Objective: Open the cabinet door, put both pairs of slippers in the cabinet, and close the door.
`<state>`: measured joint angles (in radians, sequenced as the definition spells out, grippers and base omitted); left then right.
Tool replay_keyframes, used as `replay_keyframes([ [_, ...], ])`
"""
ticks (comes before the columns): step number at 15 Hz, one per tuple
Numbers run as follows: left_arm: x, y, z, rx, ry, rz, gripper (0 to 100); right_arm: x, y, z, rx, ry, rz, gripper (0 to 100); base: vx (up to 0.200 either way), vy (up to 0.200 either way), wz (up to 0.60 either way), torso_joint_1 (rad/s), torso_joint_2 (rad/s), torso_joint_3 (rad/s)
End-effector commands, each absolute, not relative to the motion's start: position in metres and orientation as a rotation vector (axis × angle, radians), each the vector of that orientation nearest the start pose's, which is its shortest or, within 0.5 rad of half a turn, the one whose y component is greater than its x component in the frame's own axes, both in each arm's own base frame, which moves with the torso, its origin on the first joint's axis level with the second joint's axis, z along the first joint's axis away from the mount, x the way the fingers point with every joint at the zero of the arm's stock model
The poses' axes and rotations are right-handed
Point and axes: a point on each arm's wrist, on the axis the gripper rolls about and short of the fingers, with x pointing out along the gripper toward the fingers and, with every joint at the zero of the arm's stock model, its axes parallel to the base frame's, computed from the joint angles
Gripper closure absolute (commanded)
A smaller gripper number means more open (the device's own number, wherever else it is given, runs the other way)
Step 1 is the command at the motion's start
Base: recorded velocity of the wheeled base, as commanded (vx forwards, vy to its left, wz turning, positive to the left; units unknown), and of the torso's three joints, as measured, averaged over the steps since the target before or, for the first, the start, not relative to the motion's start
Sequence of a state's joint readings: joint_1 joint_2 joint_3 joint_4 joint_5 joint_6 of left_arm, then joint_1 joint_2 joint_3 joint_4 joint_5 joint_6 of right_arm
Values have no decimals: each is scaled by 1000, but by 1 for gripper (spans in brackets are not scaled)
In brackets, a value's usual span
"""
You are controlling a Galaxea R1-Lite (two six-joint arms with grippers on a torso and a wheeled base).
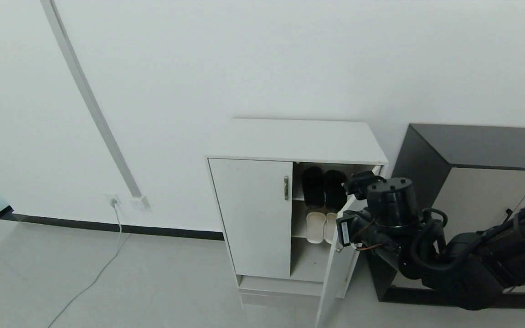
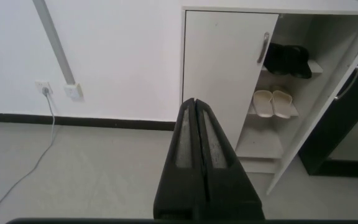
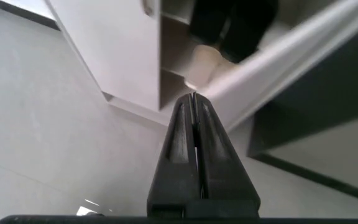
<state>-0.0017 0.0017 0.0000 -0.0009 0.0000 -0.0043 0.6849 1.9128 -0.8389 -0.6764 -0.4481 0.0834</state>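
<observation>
The white cabinet (image 1: 299, 139) stands against the wall with its left door (image 1: 253, 214) closed and its right door (image 1: 337, 264) swung partly open. A black pair of slippers (image 1: 324, 187) lies on the upper shelf, and a white pair (image 1: 321, 227) on the shelf below. Both pairs also show in the left wrist view, the black slippers (image 2: 289, 59) above the white slippers (image 2: 275, 103). My right gripper (image 3: 194, 98) is shut with nothing in it, its tip close to the open door's edge (image 3: 278, 62). My left gripper (image 2: 195, 102) is shut and empty, held back from the cabinet over the floor.
A dark cabinet (image 1: 472, 150) stands just right of the white one, behind my right arm. A wall socket (image 1: 113, 200) with a cable trailing over the floor and a slanted conduit (image 1: 89, 100) are to the left. The tiled floor (image 1: 107, 282) left of the cabinet is open.
</observation>
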Motion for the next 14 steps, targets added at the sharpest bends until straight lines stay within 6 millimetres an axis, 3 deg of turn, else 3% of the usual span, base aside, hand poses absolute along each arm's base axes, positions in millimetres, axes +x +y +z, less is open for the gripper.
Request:
replay_keyframes([
  [1,-23,0,76,-5,0,-2,100,253,193,135,-130,344,216,100,0,0,0,0,0,0],
  [4,-23,0,76,-6,0,-2,100,237,180,132,-139,366,216,100,0,0,0,0,0,0],
  [10,-23,0,76,-6,0,-2,100,222,170,107,-156,459,205,100,200,0,0,1,0,4],
  [14,-23,0,76,-6,2,-2,100,222,170,99,-167,484,203,100,0,0,0,0,0,0],
])
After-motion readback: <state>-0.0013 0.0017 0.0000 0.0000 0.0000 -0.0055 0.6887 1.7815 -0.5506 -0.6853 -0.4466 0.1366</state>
